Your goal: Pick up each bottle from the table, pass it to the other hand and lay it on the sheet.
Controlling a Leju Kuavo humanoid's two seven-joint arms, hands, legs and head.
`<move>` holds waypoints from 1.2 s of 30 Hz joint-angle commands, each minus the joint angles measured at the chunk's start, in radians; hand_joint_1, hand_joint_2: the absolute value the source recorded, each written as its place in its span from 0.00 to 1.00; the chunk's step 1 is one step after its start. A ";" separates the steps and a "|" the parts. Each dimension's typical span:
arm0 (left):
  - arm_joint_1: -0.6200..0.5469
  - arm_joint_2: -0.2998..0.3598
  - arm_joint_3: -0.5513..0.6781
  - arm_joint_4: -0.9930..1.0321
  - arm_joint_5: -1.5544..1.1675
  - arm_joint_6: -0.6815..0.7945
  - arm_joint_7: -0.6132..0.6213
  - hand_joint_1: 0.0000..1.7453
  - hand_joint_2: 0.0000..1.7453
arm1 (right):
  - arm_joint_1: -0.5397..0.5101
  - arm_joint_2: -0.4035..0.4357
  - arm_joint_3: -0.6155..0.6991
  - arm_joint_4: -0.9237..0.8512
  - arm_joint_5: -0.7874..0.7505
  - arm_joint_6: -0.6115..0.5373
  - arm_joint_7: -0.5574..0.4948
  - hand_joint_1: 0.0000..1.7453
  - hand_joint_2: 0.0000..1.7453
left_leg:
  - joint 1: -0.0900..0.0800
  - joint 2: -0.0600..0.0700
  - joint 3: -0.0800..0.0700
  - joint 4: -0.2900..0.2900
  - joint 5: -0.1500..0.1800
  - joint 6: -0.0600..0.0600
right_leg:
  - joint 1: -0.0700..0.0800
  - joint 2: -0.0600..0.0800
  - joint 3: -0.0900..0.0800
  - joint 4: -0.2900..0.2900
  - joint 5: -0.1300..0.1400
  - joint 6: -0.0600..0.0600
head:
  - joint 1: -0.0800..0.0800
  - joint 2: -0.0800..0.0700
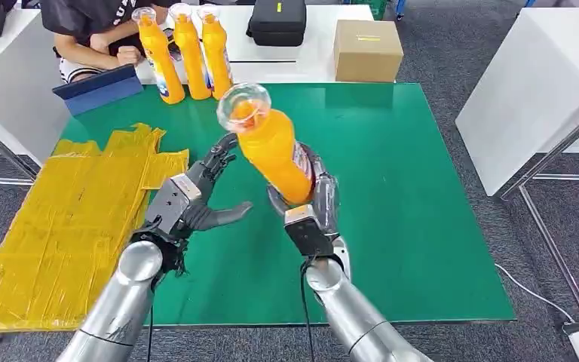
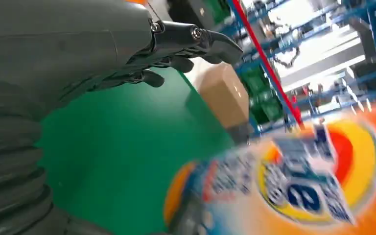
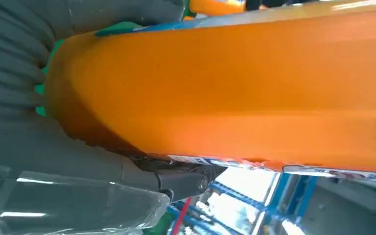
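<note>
One orange bottle (image 1: 271,147) gripped by right hand (image 1: 310,207), tilted.

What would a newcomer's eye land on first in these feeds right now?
The orange bottle held up over the middle of the green table by the right hand, tilted with its clear cap toward the camera. Next, the open left hand just beside it, and the yellow sheet spread at the table's left, with three more bottles standing at the far edge.
</note>
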 commanded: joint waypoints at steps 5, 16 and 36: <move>-0.101 0.037 -0.145 0.130 0.039 -0.034 0.012 0.00 1.00 | -0.112 0.000 0.102 0.162 0.045 -0.029 -0.004 1.00 1.00 | 0.000 0.000 0.002 0.000 -0.001 -0.002 | 0.000 -0.001 0.002 0.000 -0.001 -0.001 | 0.000 0.000; -0.114 0.022 -0.131 0.114 0.169 0.010 0.019 0.00 1.00 | -0.073 0.049 -0.033 0.213 0.269 -0.029 -0.004 1.00 1.00 | 0.000 -0.001 0.003 0.000 -0.001 -0.003 | 0.000 -0.002 0.004 0.000 -0.002 -0.001 | 0.000 0.000; -0.095 0.048 0.001 0.042 0.295 0.077 0.017 0.00 1.00 | -0.046 0.060 -0.078 0.210 0.336 -0.029 -0.004 1.00 1.00 | 0.001 0.000 0.002 0.000 -0.001 -0.002 | 0.001 0.000 0.002 0.000 -0.001 -0.001 | 0.000 0.000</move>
